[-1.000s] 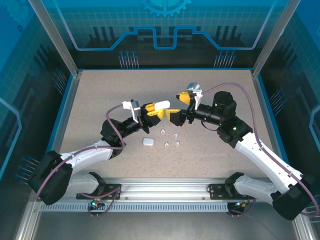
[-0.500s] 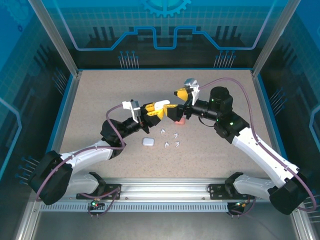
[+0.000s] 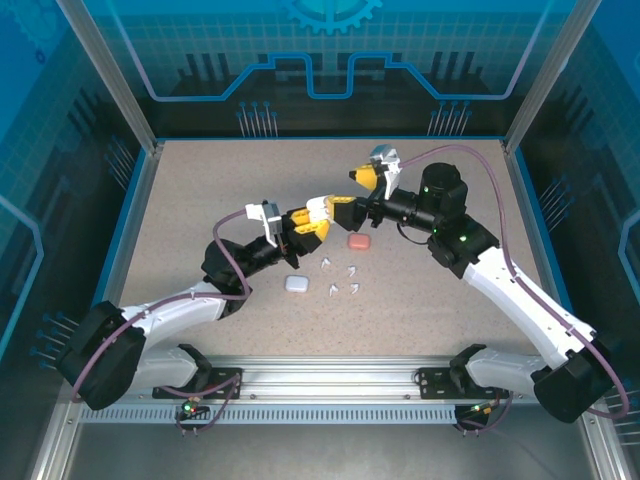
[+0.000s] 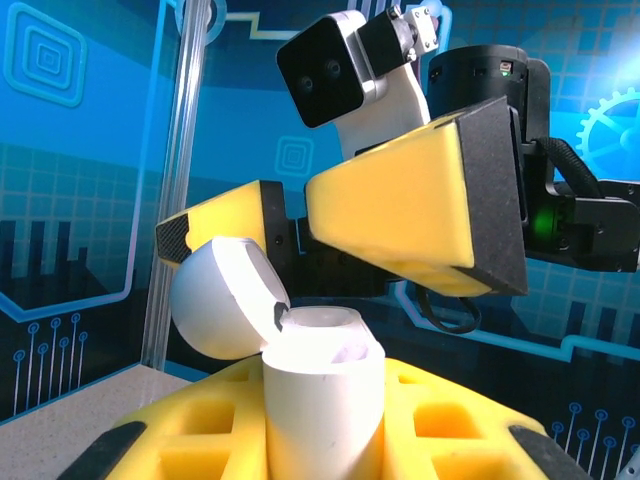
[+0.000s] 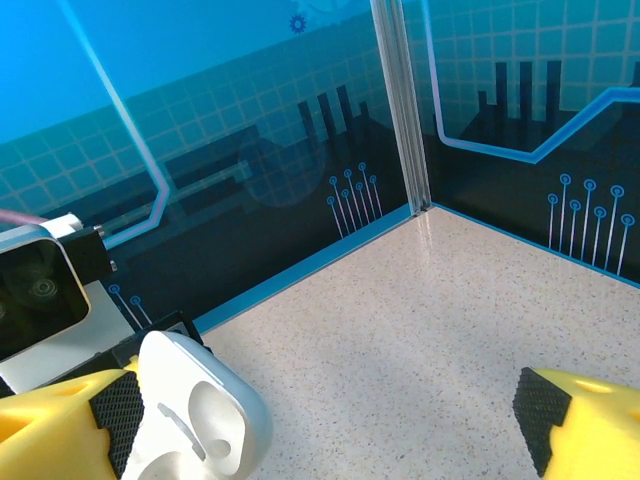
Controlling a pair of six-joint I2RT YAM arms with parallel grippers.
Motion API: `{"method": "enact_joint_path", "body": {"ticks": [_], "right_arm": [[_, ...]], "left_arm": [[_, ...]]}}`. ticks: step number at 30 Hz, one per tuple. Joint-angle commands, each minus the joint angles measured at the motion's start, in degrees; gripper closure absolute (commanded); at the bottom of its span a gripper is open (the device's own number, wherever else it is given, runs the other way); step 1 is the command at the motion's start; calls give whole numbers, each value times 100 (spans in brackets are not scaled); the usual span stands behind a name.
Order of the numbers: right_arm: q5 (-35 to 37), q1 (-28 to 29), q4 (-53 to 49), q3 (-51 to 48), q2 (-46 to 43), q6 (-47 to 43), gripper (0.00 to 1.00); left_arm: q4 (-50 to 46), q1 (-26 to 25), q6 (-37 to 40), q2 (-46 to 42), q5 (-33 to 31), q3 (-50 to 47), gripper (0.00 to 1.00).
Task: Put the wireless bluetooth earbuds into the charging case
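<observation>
Top external: pink case (image 3: 358, 241) near four white earbuds (image 3: 333, 290).

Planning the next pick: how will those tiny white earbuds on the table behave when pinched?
The white earbuds look tiny beside the right gripper, so they are probably very light and easily flicked aside. Their small, uneven shape probably slips out of a pinch. Lying loose on the table, they may skid rather than roll.
</observation>
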Motion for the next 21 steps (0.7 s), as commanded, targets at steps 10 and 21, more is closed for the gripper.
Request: {"method": "enact_joint_path", "body": {"ticks": [10, 21], "right_arm": [[1324, -108, -1829, 215, -829, 366, 4], [1981, -163, -3070, -384, -104, 1112, 14]], "left_arm": [[-375, -47, 639, -659, -145, -344, 96], [-1778, -46, 1200, -1875, -327, -426, 96]]}}
